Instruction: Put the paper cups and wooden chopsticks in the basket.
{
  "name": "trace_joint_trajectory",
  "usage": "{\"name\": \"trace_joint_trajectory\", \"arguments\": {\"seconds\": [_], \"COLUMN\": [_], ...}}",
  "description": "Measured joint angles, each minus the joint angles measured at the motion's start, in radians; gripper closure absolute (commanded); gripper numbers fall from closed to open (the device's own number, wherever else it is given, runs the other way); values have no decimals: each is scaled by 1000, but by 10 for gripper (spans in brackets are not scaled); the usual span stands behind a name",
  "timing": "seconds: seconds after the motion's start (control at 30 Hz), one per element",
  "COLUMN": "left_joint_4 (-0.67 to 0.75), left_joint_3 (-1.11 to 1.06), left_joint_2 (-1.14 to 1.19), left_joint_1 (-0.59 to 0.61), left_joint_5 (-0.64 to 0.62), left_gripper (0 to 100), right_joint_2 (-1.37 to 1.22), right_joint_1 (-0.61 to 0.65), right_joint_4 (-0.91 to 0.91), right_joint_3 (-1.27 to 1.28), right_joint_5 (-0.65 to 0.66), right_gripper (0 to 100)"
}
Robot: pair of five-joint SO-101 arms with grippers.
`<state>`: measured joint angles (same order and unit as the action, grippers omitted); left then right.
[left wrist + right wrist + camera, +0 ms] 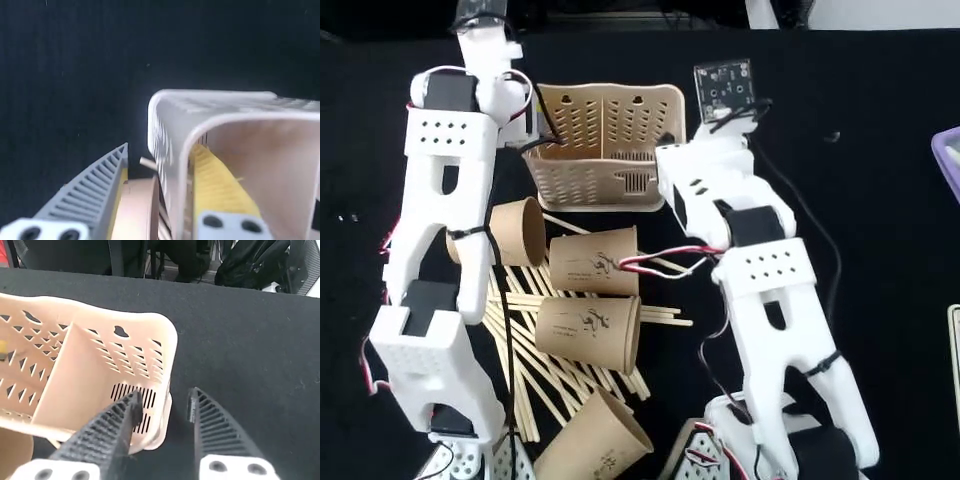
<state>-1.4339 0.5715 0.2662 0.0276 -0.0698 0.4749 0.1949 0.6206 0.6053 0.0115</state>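
The right hand (164, 396) is seen released and empty. One finger is over the inside of the basket (100, 320) at its corner, and the other is held over the bare desk (250, 340). The left hand (161, 150) is set at the basket's opposite end wall; that wall is not clenched.

In the high view the basket stands at 12 o'clock of the pile. Four paper cups (588, 332) lie on their sides, with the wooden chopsticks (535, 385) fanned beneath them. Nothing is seen inside the basket, so the first pick is judged not yet begun.

For the next move, the right hand would need to be drawn toward 7 o'clock to the nearest cup (592, 262). It should be closed lightly on the thin wall. The cups are best cleared first, since they cover the sticks.

The divider (60, 370) and the right hand's gap are made plain by the right wrist view. The pile's layout is given by the high view. The end wall is shown close up by the left wrist view.
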Motion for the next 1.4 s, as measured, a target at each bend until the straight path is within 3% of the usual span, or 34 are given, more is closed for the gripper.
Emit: {"name": "trace_joint_trajectory", "arguments": {"seconds": [0.13, 0.3, 0.4, 0.57, 0.8, 1.0, 1.1, 1.23, 1.4], "left_joint_4": [54, 60, 60, 58, -43, -272, -313, -322, -322], "left_joint_3": [-8, 25, 49, 110, 242, 460, 499, 474, 253], "left_joint_2": [-5, -6, -6, -6, -6, -6, -17, -78, -215], "left_joint_1": [3, 3, 3, 3, 17, 127, 213, 359, 517], "left_joint_5": [0, 2, 2, 2, 2, -2, 9, 141, 259], "left_gripper": [791, 665, 684, 695, 696, 697, 698, 698, 698], "right_joint_2": [-6, -6, -8, -8, 17, 167, 245, 361, 466], "right_joint_1": [0, 0, 0, 0, 0, 0, 14, 64, 176], "right_joint_4": [0, 0, 0, 18, 121, 296, 359, 391, 351], "right_joint_3": [-11, -78, -123, -166, -175, -175, -172, -60, 158], "right_joint_5": [0, 0, 0, 5, 6, 23, 60, 120, 155], "right_gripper": [857, 857, 848, 735, 776, 772, 772, 772, 773]}}
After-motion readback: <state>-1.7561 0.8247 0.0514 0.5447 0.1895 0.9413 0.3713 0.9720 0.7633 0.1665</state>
